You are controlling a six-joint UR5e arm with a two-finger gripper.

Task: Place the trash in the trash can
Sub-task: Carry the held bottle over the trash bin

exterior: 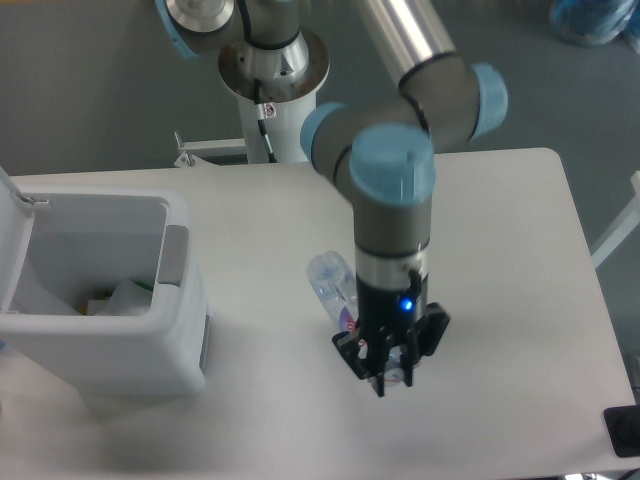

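Black prongs of the end effector (388,368) sit nearest me, pointing down at about the six o'clock end of the bottle (335,285). They look closed around its lower, labelled end, though the wrist hides the contact, so I would not swear to it. The bottle's clear rounded end pokes out toward ten o'clock from behind the wrist, over the white counter (520,300).

To do this step well, I'd want the grip confirmed firm before any big move, since crushed plastic slips. Then carry it high enough to clear the near wall of the bin (120,345), off at nine o'clock, and let go over the open mouth, not the rim.

Counting: one bottle, one bin with its lid (12,240) up, one arm. Some pale trash (125,298), maybe a wrapper, already lies inside.
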